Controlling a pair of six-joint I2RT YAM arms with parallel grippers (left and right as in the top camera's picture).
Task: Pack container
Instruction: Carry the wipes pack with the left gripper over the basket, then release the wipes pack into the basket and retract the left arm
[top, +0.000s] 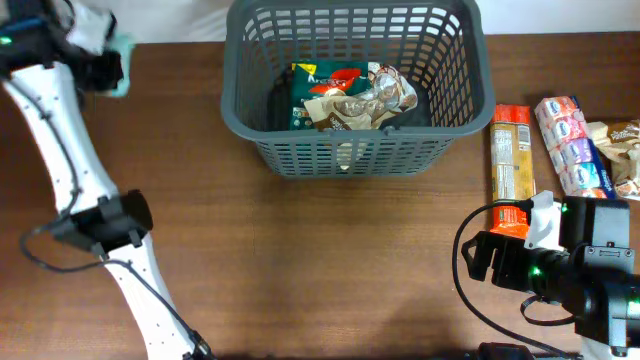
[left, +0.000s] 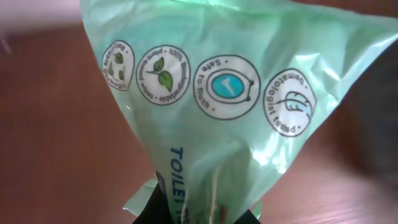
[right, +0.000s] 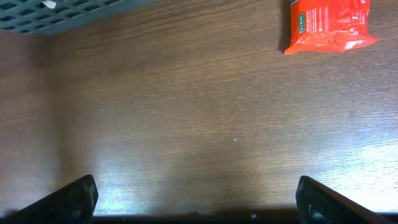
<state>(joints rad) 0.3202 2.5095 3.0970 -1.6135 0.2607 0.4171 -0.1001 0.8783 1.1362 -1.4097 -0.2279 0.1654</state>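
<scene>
The dark grey lattice container (top: 250, 110) stands at the back middle of the table with two snack packs (top: 350, 95) inside. My left gripper (top: 112, 62) is at the far left, raised, shut on a light green wipes pack (left: 236, 99) that fills the left wrist view; a corner shows in the overhead view (top: 124, 45). My right gripper (top: 478, 258) is open and empty over bare table at the front right; its fingers frame the wood (right: 196, 199). An orange-red pack's end (right: 326, 25) and the container's corner (right: 56, 12) show there.
To the container's right lie a long orange-red snack pack (top: 512, 150), a white tissue multipack (top: 570, 145) and a brown crinkled pack (top: 622, 145). The left arm's white links (top: 60, 150) cross the left side of the table.
</scene>
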